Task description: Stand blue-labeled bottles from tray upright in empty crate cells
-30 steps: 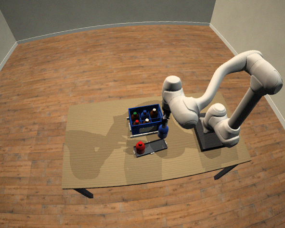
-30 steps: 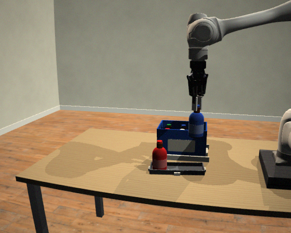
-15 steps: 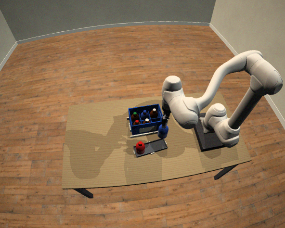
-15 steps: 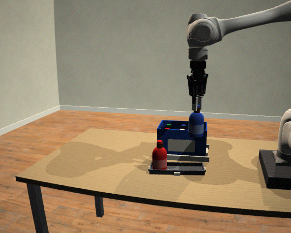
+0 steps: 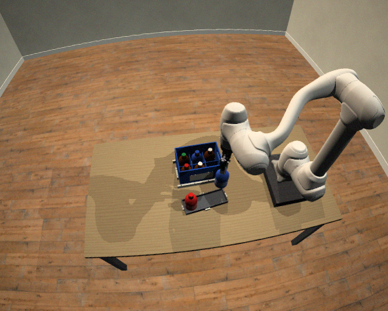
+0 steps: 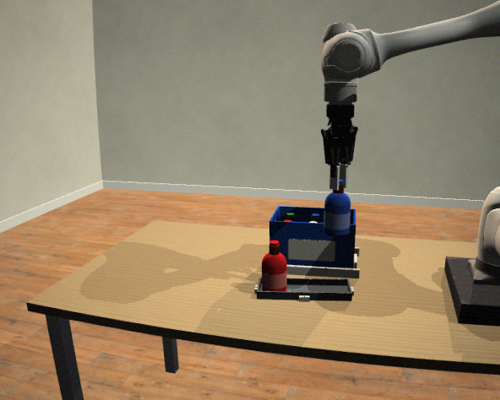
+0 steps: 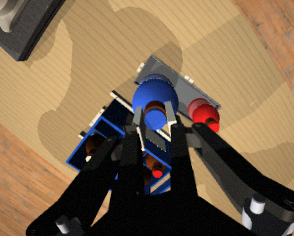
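- The arm (image 5: 296, 106) (image 6: 405, 44) reaches over the table from its dark base plate (image 5: 278, 201) (image 6: 473, 314) (image 7: 20, 52), and its wrist points straight down.
- The gripper (image 5: 223, 170) (image 6: 338, 182) (image 7: 155, 113) is closed on the neck of a blue bottle (image 5: 222, 178) (image 6: 337, 213) (image 7: 155, 92) (its cap is also blue).
- This bottle hangs upright in the air, near the corner of the blue crate (image 5: 182, 177) (image 6: 279, 240) (image 7: 85, 140) and outside its cells.
- In the crate stand five bottles, one of them with a blue cap.
- The red bottle (image 5: 191, 202) (image 6: 274, 270) (image 7: 201, 110) stands upright at one end of the dark tray (image 5: 214, 197) (image 6: 321, 295) (image 7: 190, 92).
- The table (image 5: 147, 229) (image 6: 203, 240) (image 7: 100, 30) has a pale wooden top, with wide shadows on it.
- Around it are a brown plank floor (image 5: 115, 98) (image 6: 236, 215) (image 7: 15, 200) and plain grey walls (image 5: 157, 16) (image 6: 211, 105).
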### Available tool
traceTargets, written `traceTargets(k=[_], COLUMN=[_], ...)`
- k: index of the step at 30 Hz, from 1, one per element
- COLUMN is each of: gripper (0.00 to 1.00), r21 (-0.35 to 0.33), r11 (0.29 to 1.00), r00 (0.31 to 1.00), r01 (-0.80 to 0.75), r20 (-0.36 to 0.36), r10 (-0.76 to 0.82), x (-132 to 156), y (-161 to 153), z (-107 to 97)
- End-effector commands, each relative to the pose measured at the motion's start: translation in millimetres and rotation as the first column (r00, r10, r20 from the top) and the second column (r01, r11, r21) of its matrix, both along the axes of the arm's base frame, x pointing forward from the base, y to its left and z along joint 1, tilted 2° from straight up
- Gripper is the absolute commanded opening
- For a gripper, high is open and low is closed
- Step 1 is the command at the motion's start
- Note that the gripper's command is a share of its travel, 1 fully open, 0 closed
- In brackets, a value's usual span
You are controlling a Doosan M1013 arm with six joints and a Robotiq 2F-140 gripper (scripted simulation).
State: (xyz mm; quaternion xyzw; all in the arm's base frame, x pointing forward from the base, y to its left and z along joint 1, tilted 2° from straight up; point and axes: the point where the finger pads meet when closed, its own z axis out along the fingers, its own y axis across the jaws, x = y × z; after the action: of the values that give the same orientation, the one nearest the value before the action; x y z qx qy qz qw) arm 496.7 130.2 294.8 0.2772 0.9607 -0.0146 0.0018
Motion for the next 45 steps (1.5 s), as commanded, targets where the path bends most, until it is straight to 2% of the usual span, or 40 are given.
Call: traceTargets(k=[1,25,45], gripper=[0.00,0.00,0.00], r21=[0.000,0.000,0.000], r11=[1.000,1.000,1.000], r00=[1.000,1.000,1.000], r01=[0.000,0.000,0.000], r20=[0.000,0.000,0.000], r10=[0.000,0.000,0.000], x=[0.1,2.0,4.8], y=[-1.8,-28.9,-68.3], z=[0.1,0.9,2.0])
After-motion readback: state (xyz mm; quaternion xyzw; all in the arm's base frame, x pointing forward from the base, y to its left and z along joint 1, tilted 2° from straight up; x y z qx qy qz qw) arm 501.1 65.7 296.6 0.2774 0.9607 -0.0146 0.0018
